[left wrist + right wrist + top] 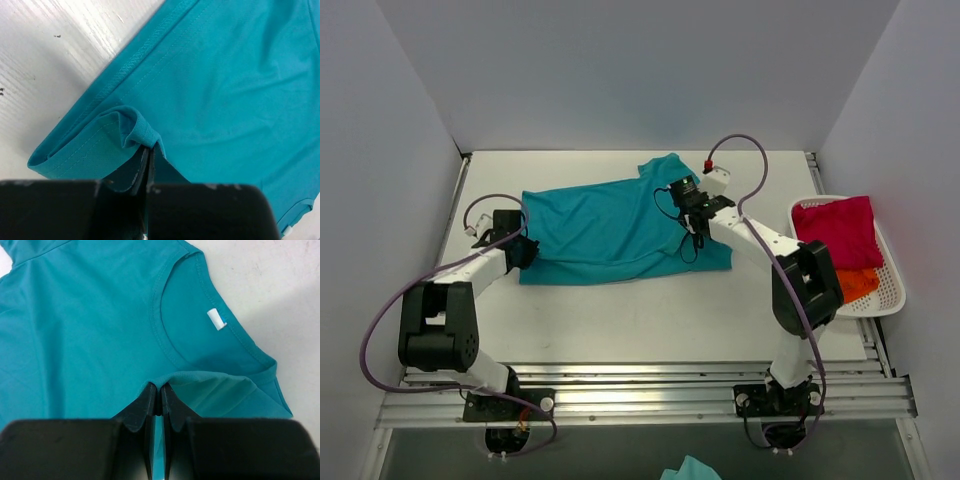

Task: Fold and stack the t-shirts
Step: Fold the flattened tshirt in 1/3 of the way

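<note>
The teal t-shirt lies spread on the white table, its neck end to the right. My left gripper is shut on the shirt's hem corner at the left; the left wrist view shows a pinched fold of teal cloth between the jaws. My right gripper is shut on the cloth just below the collar; the right wrist view shows the neckline and its white label. The crimson-magenta t-shirt and the orange t-shirt lie in the basket at the right.
A white slotted basket stands at the table's right edge. Grey walls close in the left, back and right sides. A metal rail runs along the near edge. A scrap of teal cloth shows below the table.
</note>
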### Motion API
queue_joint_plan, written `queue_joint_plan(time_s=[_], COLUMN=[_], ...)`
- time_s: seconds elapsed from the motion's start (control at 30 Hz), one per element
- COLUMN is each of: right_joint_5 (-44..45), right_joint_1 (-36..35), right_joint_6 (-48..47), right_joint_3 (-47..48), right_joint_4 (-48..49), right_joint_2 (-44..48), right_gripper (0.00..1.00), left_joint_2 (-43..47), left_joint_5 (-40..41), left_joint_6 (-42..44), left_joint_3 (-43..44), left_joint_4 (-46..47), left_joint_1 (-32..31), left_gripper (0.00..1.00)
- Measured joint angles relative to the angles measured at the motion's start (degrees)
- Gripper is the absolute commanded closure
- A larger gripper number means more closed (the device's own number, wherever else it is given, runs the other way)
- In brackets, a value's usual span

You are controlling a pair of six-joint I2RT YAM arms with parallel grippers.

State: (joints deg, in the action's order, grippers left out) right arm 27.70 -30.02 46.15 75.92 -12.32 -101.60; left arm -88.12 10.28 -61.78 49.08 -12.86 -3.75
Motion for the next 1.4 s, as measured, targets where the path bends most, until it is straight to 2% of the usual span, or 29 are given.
queue_joint_plan(time_s=[0.33, 0.77, 1.3, 1.4], right_joint_5=[0.7, 1.4, -1.1, -1.6], right_joint_1=[1.5, 4.7, 6.4, 6.3], right_joint_6=[-0.2, -1.0, -1.4, -1.6], right_joint_3=[9.9, 20.2, 29.7, 33.2], right_joint_4=[-1.8, -3.4, -4.7, -5.1], right_joint_2=[-12.7, -16.6, -30.3, -31.9], right_gripper=[1.00, 1.00, 1.00, 1.00], left_joint_2=[-4.1, -5.2, -12.4, -13.1], left_joint_5=[-2.0, -1.5, -1.7, -2.0], left_joint_6=[0.5, 1.0, 0.9, 0.9], left_joint_3=[1.9, 5.4, 7.7, 8.1], left_joint_4=[2.5, 3.0, 3.8, 4.1], left_joint_1=[2.0, 2.8, 3.0, 3.3], left_gripper=[0.98, 0.98, 0.98, 0.93])
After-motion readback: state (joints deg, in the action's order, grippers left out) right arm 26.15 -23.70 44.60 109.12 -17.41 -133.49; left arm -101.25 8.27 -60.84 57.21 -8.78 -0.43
